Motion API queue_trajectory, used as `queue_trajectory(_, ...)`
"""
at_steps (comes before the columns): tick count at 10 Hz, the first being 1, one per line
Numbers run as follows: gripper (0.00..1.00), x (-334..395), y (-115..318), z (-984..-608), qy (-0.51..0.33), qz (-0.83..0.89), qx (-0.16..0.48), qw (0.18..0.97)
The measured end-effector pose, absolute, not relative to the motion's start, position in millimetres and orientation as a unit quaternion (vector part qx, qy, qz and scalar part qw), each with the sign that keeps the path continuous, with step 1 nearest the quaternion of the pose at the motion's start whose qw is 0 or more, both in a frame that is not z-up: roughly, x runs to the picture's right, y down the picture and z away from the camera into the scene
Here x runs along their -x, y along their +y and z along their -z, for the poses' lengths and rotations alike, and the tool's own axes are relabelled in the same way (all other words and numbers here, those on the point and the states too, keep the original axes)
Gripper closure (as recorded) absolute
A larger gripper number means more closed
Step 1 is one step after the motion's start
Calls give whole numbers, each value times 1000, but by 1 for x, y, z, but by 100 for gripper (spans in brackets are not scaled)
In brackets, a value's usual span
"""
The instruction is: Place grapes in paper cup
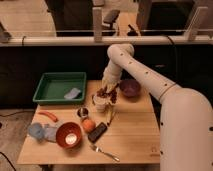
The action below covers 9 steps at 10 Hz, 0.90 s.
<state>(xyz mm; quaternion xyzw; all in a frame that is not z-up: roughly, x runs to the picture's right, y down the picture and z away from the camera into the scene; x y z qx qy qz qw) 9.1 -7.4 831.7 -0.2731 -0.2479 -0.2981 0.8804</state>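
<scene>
The white paper cup (100, 105) stands upright near the middle of the wooden table (135, 135). The dark reddish-purple grapes (103, 92) sit right at the cup's rim, directly under my gripper (107, 93). I cannot tell whether they hang from the gripper or rest in the cup. The white arm reaches down to the cup from the right, and the gripper is directly above the cup's mouth, touching the bunch.
A green tray (52, 82) with a blue sponge (72, 93) sits at the back left. A purple bowl (130, 88) is right of the gripper. In front of the paper cup are a metal cup (83, 112), an orange fruit (88, 125), an orange bowl (68, 135), a black object (97, 132) and a fork (105, 152).
</scene>
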Motion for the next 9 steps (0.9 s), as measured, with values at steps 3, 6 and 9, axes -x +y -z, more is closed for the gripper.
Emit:
queue_trajectory(3,90,-7,-7,-832,-249,302,273,879)
queue_trajectory(6,90,-6,-7,-832,-250,305,273,878)
queue_trajectory(9,90,-5,-7,-832,-251,308,272,876)
